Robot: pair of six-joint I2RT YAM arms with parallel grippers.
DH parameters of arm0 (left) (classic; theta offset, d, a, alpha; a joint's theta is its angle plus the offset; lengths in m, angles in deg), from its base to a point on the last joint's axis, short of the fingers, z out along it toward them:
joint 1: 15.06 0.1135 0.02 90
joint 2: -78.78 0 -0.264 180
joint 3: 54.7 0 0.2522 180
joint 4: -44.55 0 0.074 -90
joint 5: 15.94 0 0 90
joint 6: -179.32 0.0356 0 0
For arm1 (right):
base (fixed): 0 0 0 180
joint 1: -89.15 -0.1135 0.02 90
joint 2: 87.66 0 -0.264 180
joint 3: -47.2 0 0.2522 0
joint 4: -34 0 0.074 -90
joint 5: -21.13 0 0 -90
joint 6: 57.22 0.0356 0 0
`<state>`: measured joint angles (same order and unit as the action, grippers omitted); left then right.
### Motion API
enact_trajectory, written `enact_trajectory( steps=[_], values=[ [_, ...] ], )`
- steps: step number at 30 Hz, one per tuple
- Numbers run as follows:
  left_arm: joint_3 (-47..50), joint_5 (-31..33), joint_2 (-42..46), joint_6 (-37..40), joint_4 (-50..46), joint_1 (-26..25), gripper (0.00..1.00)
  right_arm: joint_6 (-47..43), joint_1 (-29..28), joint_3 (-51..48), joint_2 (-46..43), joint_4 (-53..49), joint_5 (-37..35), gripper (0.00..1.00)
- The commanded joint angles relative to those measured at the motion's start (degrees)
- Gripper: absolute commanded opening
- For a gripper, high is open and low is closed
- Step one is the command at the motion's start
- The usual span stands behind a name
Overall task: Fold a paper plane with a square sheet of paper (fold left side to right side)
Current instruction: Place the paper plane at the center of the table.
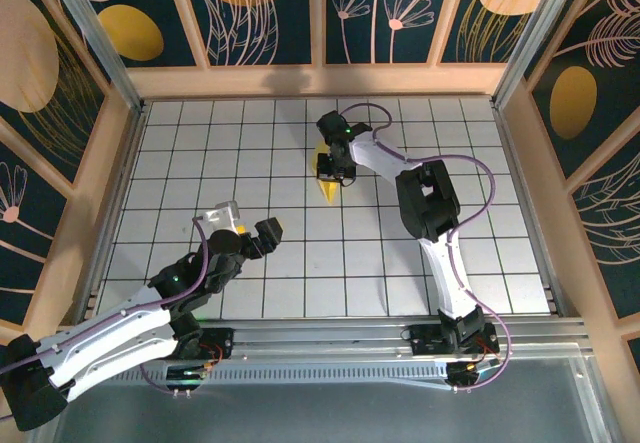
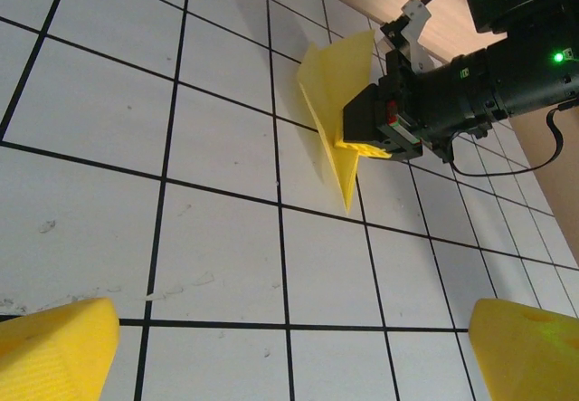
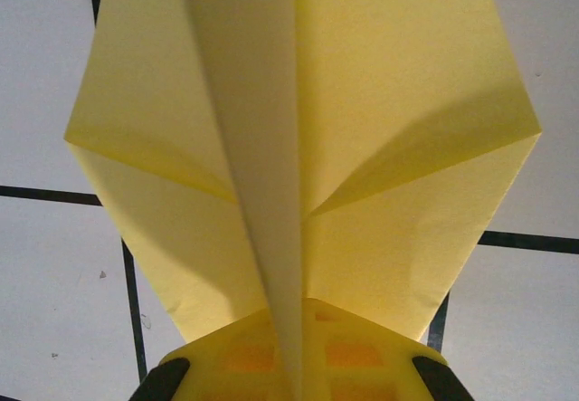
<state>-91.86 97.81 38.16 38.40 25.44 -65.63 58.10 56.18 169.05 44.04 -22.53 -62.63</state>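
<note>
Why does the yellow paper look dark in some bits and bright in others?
Right wrist view: the paper plane is very close, and grey shadow bands cross its lower flaps beside the raised middle fold. Left wrist view: it looks sharp but unevenly bright, with a faint shadow on the white tiles beside it. Top external view: it is tiny, partly under the right gripper, so only a little shading shows.

the tiled table [image 1: 200, 153] is viewed steeply from above and behind the arm bases [image 1: 445, 341], the left wrist view is aimed low across it at the paper plane [image 2: 330, 93], which is framed very closely from the right wrist.
</note>
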Motion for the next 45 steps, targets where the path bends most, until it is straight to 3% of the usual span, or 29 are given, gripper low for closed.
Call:
enact_trajectory(
  steps=[1, 16, 35, 45],
  values=[
    [0.41, -0.50, -0.17, 1.64, 1.13, 0.20, 0.99, -1.33, 0.54, 2.44, 1.94, -3.10, 1.29, 0.02],
    [0.36, -0.95, -1.10, 1.60, 1.04, 0.25, 0.99, -0.01, 0.98, 3.34, 3.65, -2.68, 2.57, 0.06],
    [0.02, -0.72, -1.18, 1.91, 0.30, 0.26, 0.99, 1.49, 1.15, 1.62, 3.39, -2.06, 2.23, 0.29],
    [-1.51, 1.46, -0.51, -0.15, -4.47, 0.20, 0.99, 2.94, 0.74, 1.90, 1.64, -3.38, 0.20, 0.30]
  ],
)
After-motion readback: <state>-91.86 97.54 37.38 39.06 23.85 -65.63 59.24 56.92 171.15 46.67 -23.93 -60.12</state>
